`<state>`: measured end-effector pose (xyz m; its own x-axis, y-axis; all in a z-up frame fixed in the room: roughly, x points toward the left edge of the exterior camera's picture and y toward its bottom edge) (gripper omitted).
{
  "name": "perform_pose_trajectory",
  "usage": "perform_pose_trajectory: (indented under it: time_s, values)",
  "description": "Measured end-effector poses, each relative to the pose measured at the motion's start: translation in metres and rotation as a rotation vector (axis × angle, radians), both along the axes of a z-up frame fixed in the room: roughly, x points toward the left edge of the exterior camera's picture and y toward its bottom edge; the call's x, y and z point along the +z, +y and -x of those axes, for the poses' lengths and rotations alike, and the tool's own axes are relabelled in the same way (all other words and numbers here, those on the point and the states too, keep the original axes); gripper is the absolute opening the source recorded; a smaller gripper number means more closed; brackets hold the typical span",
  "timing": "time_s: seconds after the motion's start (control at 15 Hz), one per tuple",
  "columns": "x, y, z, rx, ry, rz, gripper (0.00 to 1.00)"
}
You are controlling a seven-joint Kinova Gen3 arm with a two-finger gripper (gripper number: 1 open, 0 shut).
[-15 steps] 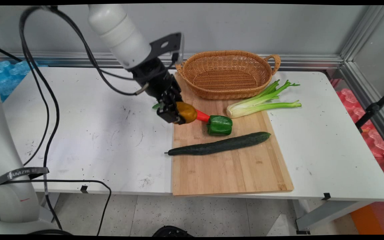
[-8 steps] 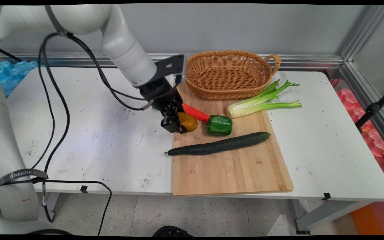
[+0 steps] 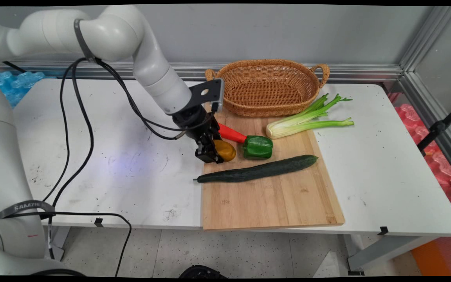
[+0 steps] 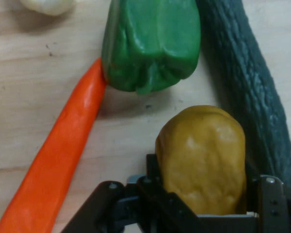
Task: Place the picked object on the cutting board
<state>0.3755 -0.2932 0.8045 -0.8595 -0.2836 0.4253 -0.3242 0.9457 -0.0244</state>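
1. Against the picture from one second before, the gripper (image 3: 214, 153) had come down and toward 5 o'clock over the wooden cutting board (image 3: 272, 196), carrying the potato (image 3: 225, 150) with it. Earlier the potato hung higher, covering part of the carrot (image 3: 231, 133); now it sat low near the board's left edge, and more of the carrot's red length showed.
2. The green pepper (image 3: 257, 147), cucumber (image 3: 257, 169), celery (image 3: 307, 119) and wicker basket (image 3: 266, 87) lay where they had been.
3. The gripper was clenched on the potato (image 4: 202, 158), one black finger (image 4: 153, 170) at each flank in the hand view. Whether the potato already touched the board could not be told for sure.
4. The potato lay at about 9 o'clock from the green pepper (image 4: 153, 43), just beside it but apart, and at about 1 o'clock from the cucumber's (image 4: 252, 92) stem end, close above it. The carrot (image 4: 63, 155) sat at 12 o'clock from the potato.
5. In the main view the potato's long axis ran roughly from 10 to 4 o'clock, its free rounded end pointing toward the pepper; in the hand view it stood along the gripper's own line.
6. The carrot's tip touched the pepper.
7. The only readable writing was on a dark strap (image 3: 24, 206) round the arm's base, which seemed to read "SAMZHE", though the letters were small.
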Motion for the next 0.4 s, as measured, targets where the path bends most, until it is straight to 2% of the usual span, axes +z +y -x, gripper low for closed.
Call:
perform_pose_trajectory:
  time_s: [0.07,0.13,0.4]
  values:
    - [-0.0042,-0.0004,-0.0006,-0.002,0.0,-0.001,0.0]
    - [-0.0065,-0.0006,-0.0009,-0.002,0.001,-0.002,1.0]
    - [-0.0136,-0.002,-0.0001,-0.008,0.015,-0.002,1.0]
